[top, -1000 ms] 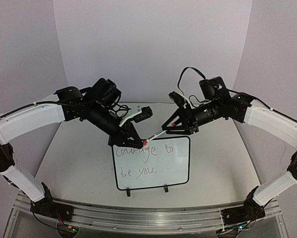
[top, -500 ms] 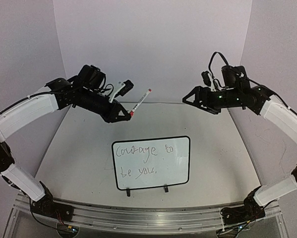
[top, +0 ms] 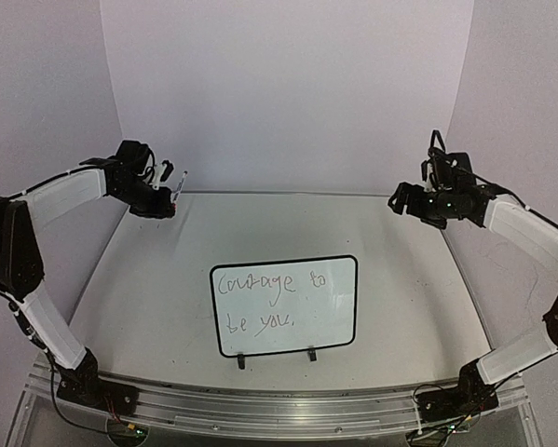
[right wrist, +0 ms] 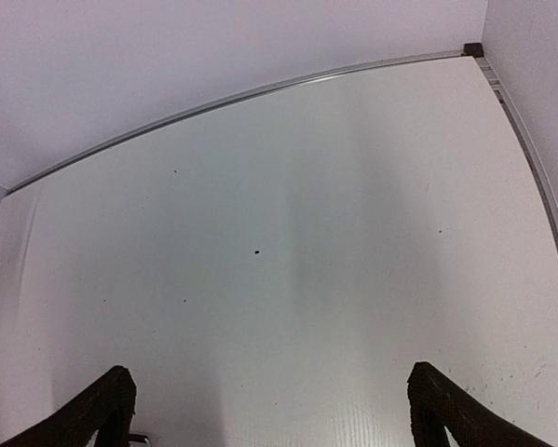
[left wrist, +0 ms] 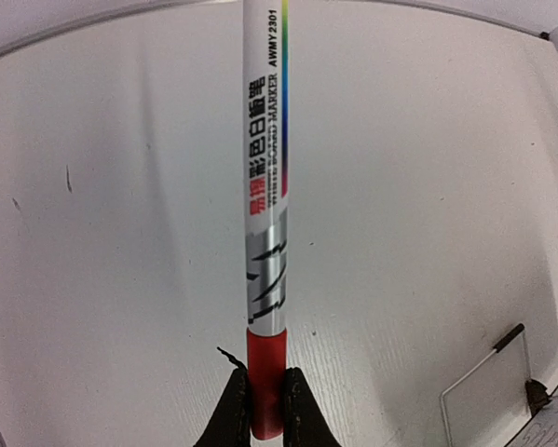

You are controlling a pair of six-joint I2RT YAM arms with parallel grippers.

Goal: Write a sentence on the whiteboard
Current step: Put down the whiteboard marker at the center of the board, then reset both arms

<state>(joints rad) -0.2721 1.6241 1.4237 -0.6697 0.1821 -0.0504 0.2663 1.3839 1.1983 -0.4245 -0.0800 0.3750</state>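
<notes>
**Marker held off the board, two lines written**

The whiteboard (top: pixel 330 317), a glossy white rectangle with a thin black rounded border and two small black clips (top: pixel 242 359) on its near edge, stands at about 6 o'clock on the matte, faintly speckled table (top: pixel 400 270). The sentence (top: pixel 255 286) runs across it in thin cursive, "Courage to" above "be you,".

The left claw (left wrist: pixel 266 391) sits at 10 o'clock from the board and well apart from it, its fingers clamped on the red end of the marker (left wrist: pixel 269 186). The marker is a slim, smooth white barrel with printed lettering and a rainbow stripe. The right claw (right wrist: pixel 269 372) hangs at 2 o'clock, its fingers spread wide over bare table and holding nothing.

We judge the writing step to be finished or paused at the trailing comma. Any further word would require bringing the marker back over the blank patch at 3 o'clock of "you," and applying it with light, even pressure. The marker's far tip is too small overhead for us to tell its condition.
</notes>
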